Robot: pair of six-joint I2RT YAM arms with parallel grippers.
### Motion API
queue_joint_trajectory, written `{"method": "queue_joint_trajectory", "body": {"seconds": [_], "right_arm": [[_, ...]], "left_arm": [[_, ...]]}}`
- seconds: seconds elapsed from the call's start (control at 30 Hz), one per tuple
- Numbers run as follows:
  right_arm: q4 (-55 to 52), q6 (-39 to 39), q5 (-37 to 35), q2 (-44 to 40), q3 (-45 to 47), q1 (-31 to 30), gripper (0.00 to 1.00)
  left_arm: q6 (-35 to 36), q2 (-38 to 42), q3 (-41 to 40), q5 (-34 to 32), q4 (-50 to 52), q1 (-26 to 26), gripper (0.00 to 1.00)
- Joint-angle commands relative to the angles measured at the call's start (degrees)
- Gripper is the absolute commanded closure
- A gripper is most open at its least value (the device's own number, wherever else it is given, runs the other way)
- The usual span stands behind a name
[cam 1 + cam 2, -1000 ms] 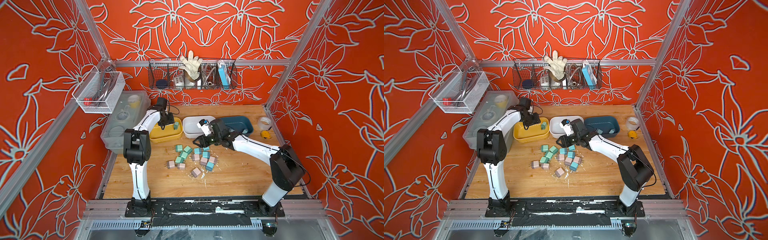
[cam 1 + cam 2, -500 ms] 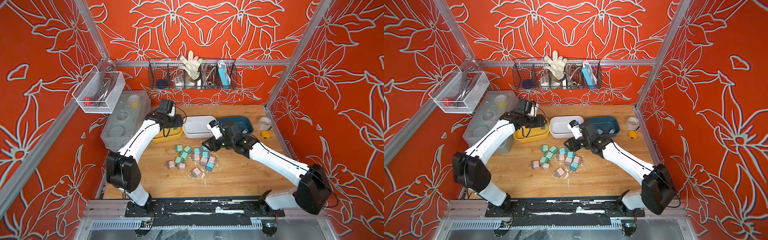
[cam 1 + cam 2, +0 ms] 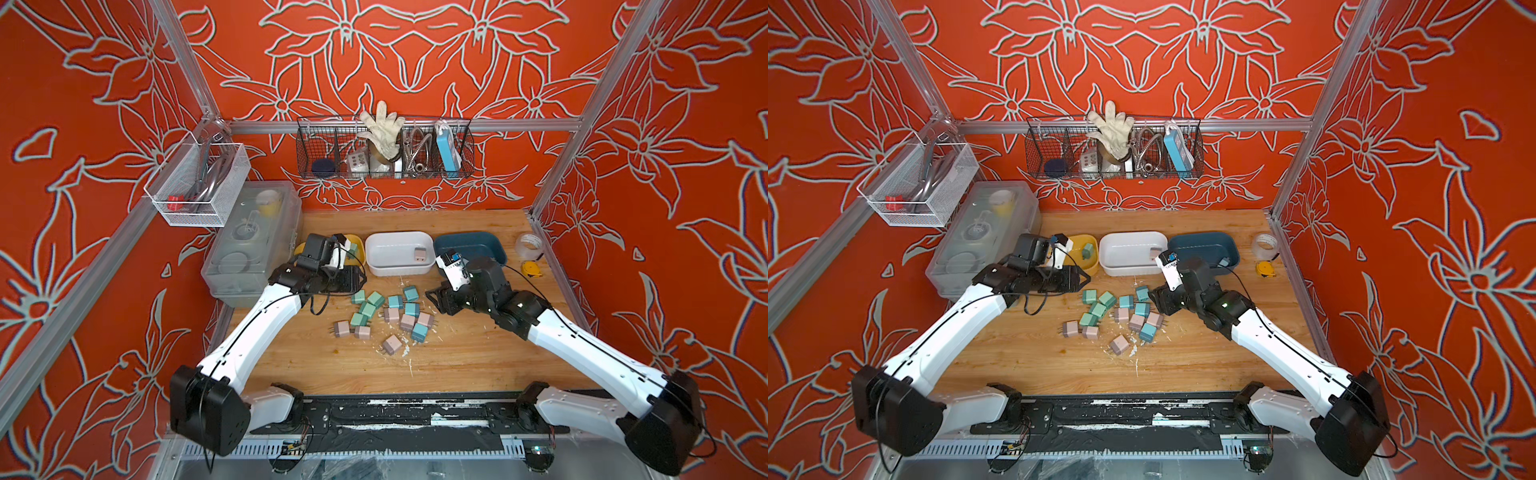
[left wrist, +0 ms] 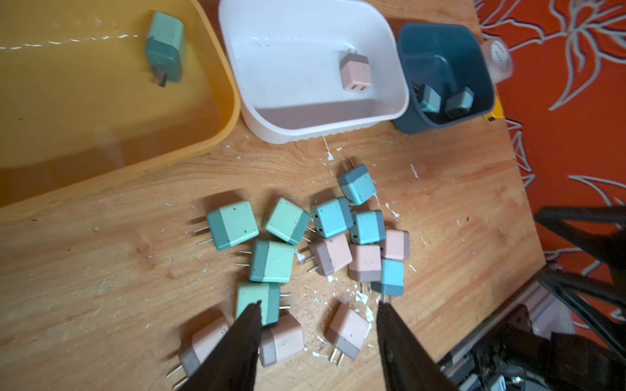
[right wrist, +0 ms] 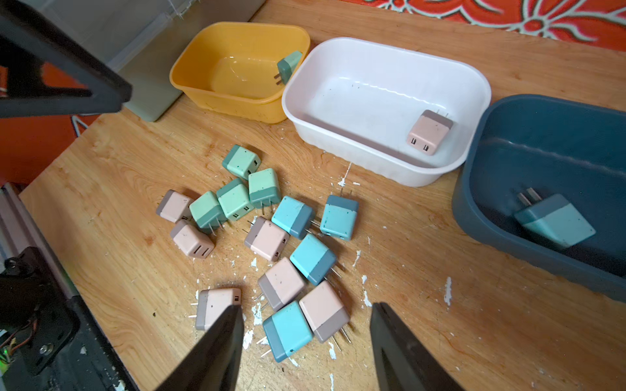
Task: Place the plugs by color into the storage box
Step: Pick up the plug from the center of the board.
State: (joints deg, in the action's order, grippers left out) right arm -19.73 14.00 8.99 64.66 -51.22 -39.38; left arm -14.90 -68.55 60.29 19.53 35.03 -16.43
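Note:
A loose pile of mint green, light blue and pink plugs lies mid-table, seen in both top views. Behind it stand three storage boxes. The yellow one holds a green plug. A pink plug lies in the white one. The dark blue box contains two blue plugs. My left gripper hovers open over the pile's left side, nothing between its fingers. At the pile's right edge my right gripper hangs open above a blue plug, apart from it.
A clear lidded bin stands at the left, behind my left arm. A tape roll and a yellow tape measure lie at the right rear. Wire baskets hang on the walls. White flecks dot the wood.
My left gripper has swung from over the yellow box toward the pile. The right gripper has drawn back from the white box to the pile's right side, its jaws wider.

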Motion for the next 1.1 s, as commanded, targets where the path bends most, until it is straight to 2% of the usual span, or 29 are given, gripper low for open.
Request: {"method": "queue_joint_trajectory", "body": {"seconds": [0.0,0.2,0.37,0.87,1.07], "right_arm": [[-1.4,-0.4,-1.4,1.1,-0.1,0.0,0.36],[-4.6,2.3,3.7,6.9,-3.8,-0.3,0.44],[-2.0,4.3,5.7,9.4,-3.1,-1.1,0.46],[-5.9,2.0,3.6,23.1,-7.4,-7.7,0.4],[-6.9,1.0,3.2,27.4,-9.2,-8.6,0.39]], "left_arm": [[2.2,4.4,-5.6,4.9,-3.7,-0.6,0.46],[3.1,8.4,-11.4,4.6,-4.9,-1.2,0.46],[3.5,10.8,-15.3,3.5,-3.8,-1.2,0.46],[5.8,11.4,-16.0,1.3,-2.6,-1.3,0.46],[3.1,11.4,-15.3,5.3,-2.9,-1.4,0.46]]}}
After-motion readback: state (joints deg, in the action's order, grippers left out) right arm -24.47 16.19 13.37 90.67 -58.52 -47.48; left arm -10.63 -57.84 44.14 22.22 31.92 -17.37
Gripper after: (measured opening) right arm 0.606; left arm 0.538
